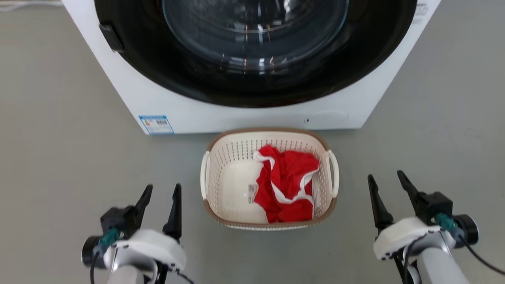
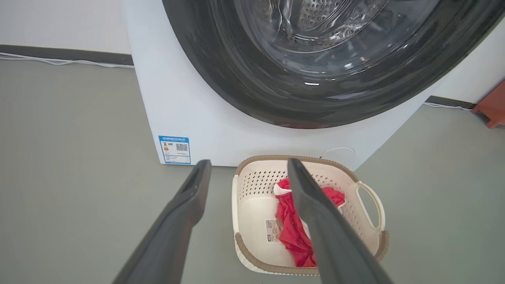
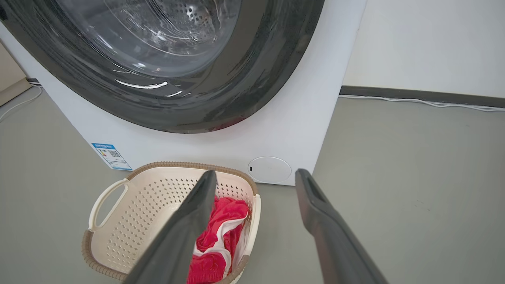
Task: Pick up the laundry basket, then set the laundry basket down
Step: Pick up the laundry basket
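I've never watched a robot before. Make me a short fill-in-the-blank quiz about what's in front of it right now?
1. Inside the laundry basket lies a crumpled ____ garment.
2. The basket stands on the grey floor, just in front of the ____ washing machine.
3. The left pincer and the right pincer sit either side of the basket, apart from it, and both are ____, holding nothing.

Missing words: red; white; open.

The grey floor (image 1: 59,138) carries the washing machine (image 1: 236,114) and, just before it, the laundry basket (image 1: 221,173).
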Controlling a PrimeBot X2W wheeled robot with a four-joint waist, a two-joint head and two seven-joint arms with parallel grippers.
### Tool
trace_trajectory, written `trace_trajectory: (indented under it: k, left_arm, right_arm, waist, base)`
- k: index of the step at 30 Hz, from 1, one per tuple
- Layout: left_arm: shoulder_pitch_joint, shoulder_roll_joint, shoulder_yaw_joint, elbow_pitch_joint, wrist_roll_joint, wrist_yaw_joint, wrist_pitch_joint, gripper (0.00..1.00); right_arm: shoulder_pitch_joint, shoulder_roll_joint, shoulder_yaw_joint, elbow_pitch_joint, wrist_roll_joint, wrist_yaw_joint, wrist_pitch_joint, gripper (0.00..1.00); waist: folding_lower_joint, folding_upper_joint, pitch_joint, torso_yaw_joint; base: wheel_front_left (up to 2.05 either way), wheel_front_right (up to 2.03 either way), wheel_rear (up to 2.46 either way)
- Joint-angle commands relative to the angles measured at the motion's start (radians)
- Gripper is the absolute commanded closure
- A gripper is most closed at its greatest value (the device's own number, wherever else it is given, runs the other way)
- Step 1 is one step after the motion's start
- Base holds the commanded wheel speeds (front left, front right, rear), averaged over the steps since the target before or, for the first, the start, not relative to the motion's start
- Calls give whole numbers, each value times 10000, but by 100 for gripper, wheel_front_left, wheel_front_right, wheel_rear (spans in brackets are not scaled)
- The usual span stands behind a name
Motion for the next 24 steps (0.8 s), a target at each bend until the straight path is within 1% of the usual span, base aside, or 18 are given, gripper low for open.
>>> trace_trajectory:
  k: [1,4,5,8,12,17,24]
  left_arm:
    - [-724,106,148,86,-76,50,-93,0]
    - [-1310,106,-68,568,-141,45,-93,0]
    - [-1310,106,-68,568,-141,45,-93,0]
    - [-1934,106,-280,1143,-251,62,-93,0]
    - [-2827,106,-554,1938,-394,208,-93,0]
    - [-3943,106,-1016,2863,-853,451,-93,0]
    - [-5138,106,-1658,4037,-1395,795,-93,0]
  right_arm:
    - [-569,-13,163,227,90,62,-136,0]
    - [-1130,-13,25,842,25,62,-136,0]
    - [-1130,-13,25,842,25,62,-136,0]
    - [-1689,-13,-12,1322,-40,62,-136,0]
    - [-2410,-13,-104,1806,-174,62,-136,0]
    - [-3255,-13,-326,2400,-445,62,-136,0]
    - [-4187,-13,-493,3240,-743,62,-136,0]
  waist:
    - [0,0,617,-24]
    - [0,0,1140,-9]
    - [0,0,1140,-9]
    - [0,0,1661,21]
    - [0,0,2397,60]
    - [0,0,3271,162]
    - [0,0,4059,220]
  base:
    - [0,0,0]
    - [0,0,0]
    - [0,0,0]
    - [0,0,0]
    - [0,0,0]
    - [0,0,0]
    - [0,0,0]
